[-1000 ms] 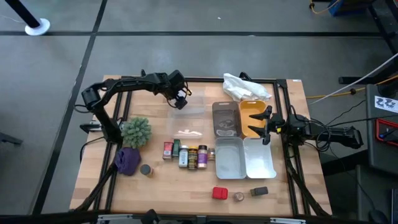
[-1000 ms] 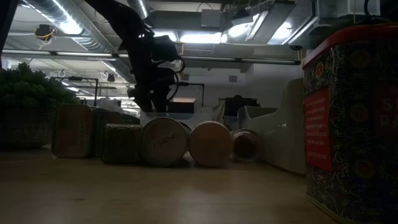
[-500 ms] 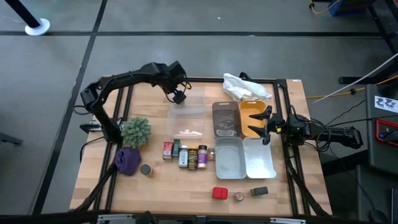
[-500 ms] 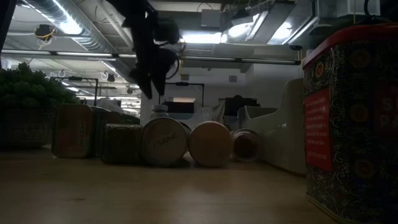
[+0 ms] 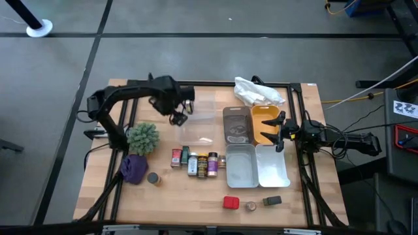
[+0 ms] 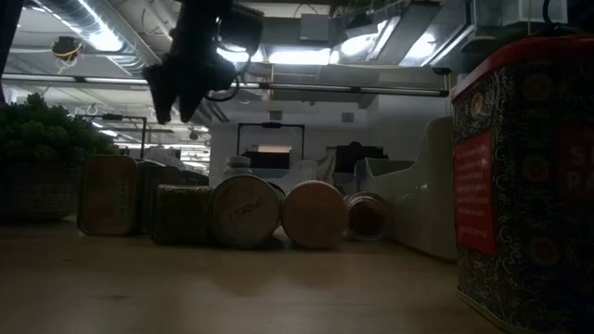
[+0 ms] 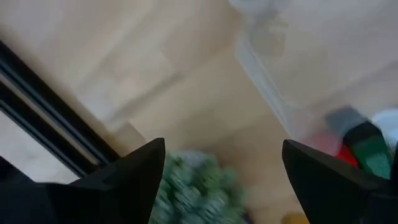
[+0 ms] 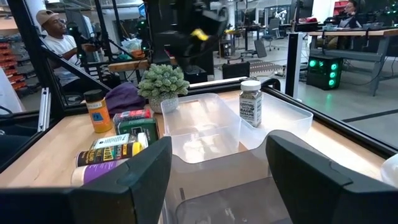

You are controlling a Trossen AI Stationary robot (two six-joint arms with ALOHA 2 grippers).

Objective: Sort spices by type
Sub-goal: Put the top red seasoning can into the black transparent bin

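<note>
The spices lie in groups. A row of jars and tins [image 5: 198, 161] lies near the table's middle, seen on its side in the right wrist view [image 8: 115, 151]. One round tin [image 5: 153, 177] sits apart. A red tin [image 5: 230, 202], a small round tin [image 5: 251, 206] and a dark tin [image 5: 273, 201] stand by the near edge. A pale-capped jar [image 8: 250, 102] stands upright in the clear tray [image 8: 205, 124]. My left gripper [image 5: 176, 119] hangs open above the table, left of that tray, holding nothing [image 7: 224, 149]. My right gripper [image 5: 275, 132] waits open at the right [image 8: 217, 143].
A grey tray [image 5: 236, 127], an orange tray [image 5: 264, 121] and two white trays [image 5: 240, 166] fill the right half. A small plant [image 5: 144, 137] and a purple cloth lump [image 5: 134, 168] sit at the left, a white bag [image 5: 258, 91] at the far edge. People sit beyond the table.
My left gripper has risen from the clear tray at the far side and swung toward the table's left and near edge. The jar stays upright in the tray. The right arm has kept still.
</note>
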